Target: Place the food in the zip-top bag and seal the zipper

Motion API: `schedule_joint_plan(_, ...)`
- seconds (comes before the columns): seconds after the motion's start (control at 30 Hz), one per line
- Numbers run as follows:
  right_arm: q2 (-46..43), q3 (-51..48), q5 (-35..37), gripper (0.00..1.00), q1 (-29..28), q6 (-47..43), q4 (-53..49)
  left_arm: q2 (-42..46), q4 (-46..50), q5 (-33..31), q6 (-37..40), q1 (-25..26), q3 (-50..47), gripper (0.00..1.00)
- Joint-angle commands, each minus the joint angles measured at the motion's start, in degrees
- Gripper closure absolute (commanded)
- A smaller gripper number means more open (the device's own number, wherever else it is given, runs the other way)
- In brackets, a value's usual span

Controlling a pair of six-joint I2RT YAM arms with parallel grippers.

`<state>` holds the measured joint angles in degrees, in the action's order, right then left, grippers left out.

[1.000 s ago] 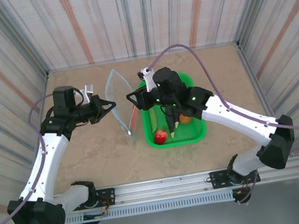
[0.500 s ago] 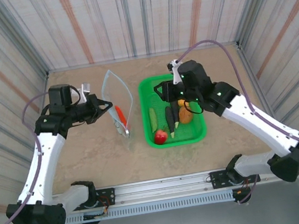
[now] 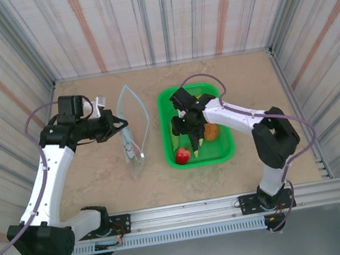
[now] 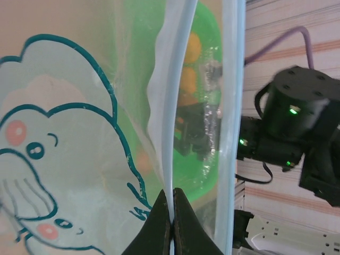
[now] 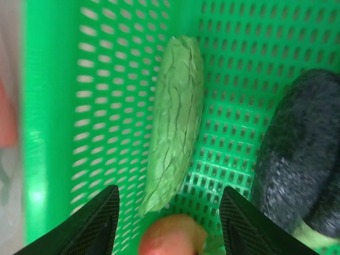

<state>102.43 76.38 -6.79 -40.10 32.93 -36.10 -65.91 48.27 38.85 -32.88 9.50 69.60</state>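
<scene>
Spread wide, the right gripper (image 5: 169, 194) is poised over the ridged green toy cucumber (image 5: 175, 117) lying in the green mesh plastic basket (image 5: 69, 106), beside the dark speckled eggplant (image 5: 303, 154). The left gripper (image 4: 171, 210) is pinched together on the pale blue zipper strip (image 4: 164, 106) of the clear crinkly zip-top bag (image 3: 133, 123), which is held open left of the basket. A pickup is judged to be in hand: the fingers must be lowered astride the cucumber, then closed.
</scene>
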Motion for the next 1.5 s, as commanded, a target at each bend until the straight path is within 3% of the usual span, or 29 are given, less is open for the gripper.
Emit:
schedule_joint_plan(0.0,4.3,3.1,-2.0,0.45,0.1,1.2,0.2,-0.3,1.5,-0.3,2.5,0.6,-0.9,1.00)
schedule_joint_plan(0.33,11.7,4.0,-2.8,0.48,1.0,0.9,3.3,-1.2,1.4,-0.1,3.3,1.7,-0.2,1.00)
schedule_joint_plan(0.5,13.6,3.8,-3.9,0.62,2.1,0.9,5.3,-0.3,-0.8,0.8,2.3,1.8,-0.9,1.00)
schedule_joint_plan(0.57,12.0,3.2,-3.6,0.69,2.1,0.8,5.7,0.1,-1.2,0.4,2.1,1.8,-0.9,1.00)
schedule_joint_plan(0.67,6.9,1.4,-2.2,0.71,2.3,0.5,6.5,-0.1,-0.9,0.5,2.6,1.8,-0.6,1.00)
schedule_joint_plan(0.93,-8.0,-1.5,-0.3,0.72,4.5,0.4,5.2,-1.0,-0.6,-0.5,3.0,2.5,-0.1,1.00)
schedule_joint_plan(1.1,-15.9,4.0,-0.7,0.72,4.2,-0.9,0.5,-1.9,-0.2,-1.7,3.0,4.8,1.2,1.00)
schedule_joint_plan(1.27,-18.2,12.4,-2.3,0.74,0.4,-0.5,-2.2,-2.9,-0.3,-2.7,2.5,6.4,2.1,1.00)
schedule_joint_plan(1.47,-15.6,18.3,-2.7,0.73,-8.2,2.6,0.1,-2.9,-1.7,-2.8,0.9,6.6,1.4,1.00)
